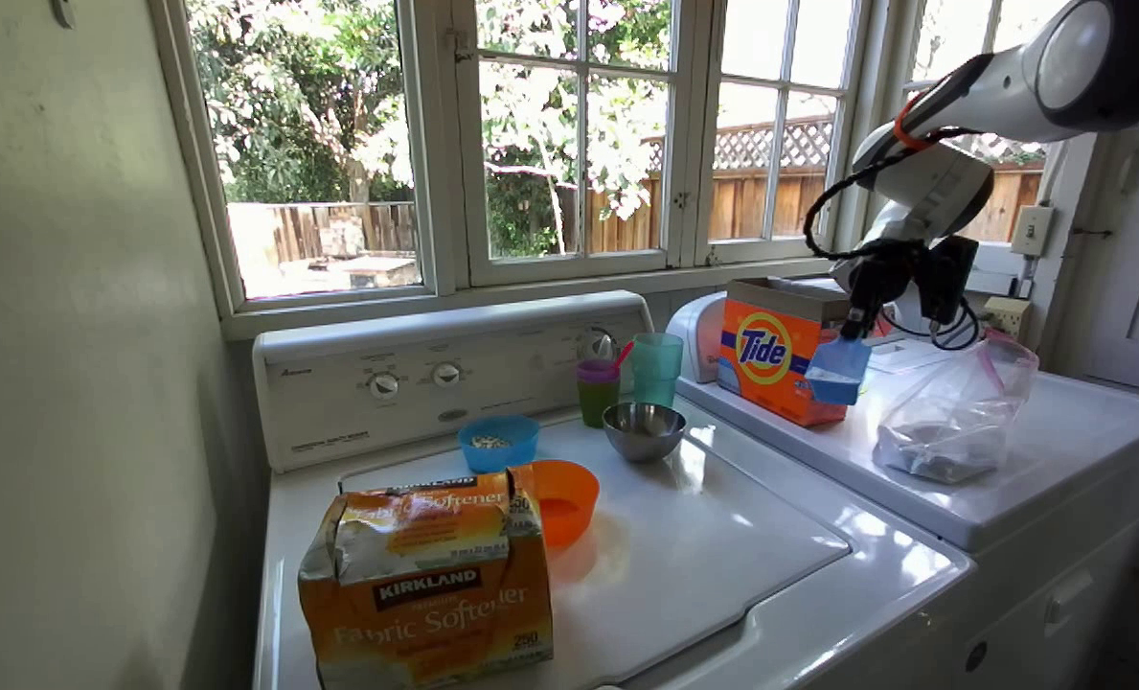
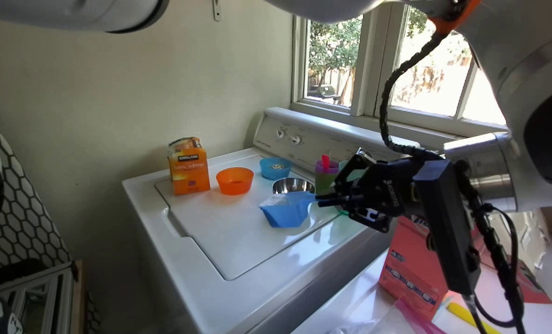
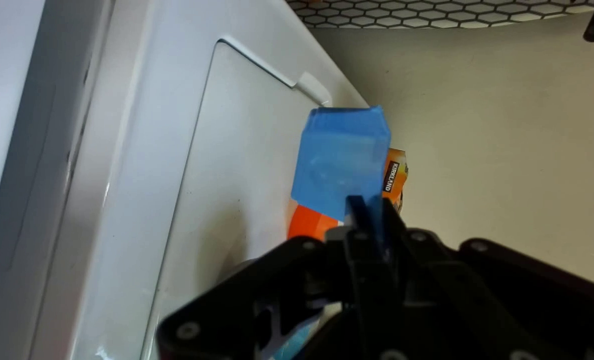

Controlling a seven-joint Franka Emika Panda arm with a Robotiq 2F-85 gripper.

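Observation:
My gripper (image 2: pixel 321 200) is shut on the handle of a blue scoop (image 2: pixel 286 214), held up in the air. Something whitish, apparently powder, shows inside the scoop in an exterior view. Seen from the other side, the scoop (image 1: pixel 837 369) hangs in front of the orange Tide box (image 1: pixel 770 355), left of a clear plastic bag (image 1: pixel 952 422); whether it touches the box I cannot tell. The wrist view has the scoop (image 3: pixel 344 160) reaching out beyond the dark fingers (image 3: pixel 359 215), with its handle between them.
On the white washer (image 1: pixel 703 556) stand an orange bowl (image 1: pixel 564 503), a blue bowl (image 1: pixel 498 443) with pale bits, a metal bowl (image 1: pixel 644 431), a green-purple cup (image 1: pixel 598 393), a teal cup (image 1: pixel 657 369) and a Kirkland box (image 1: pixel 430 585). A yellow object (image 2: pixel 470 317) lies near the bag.

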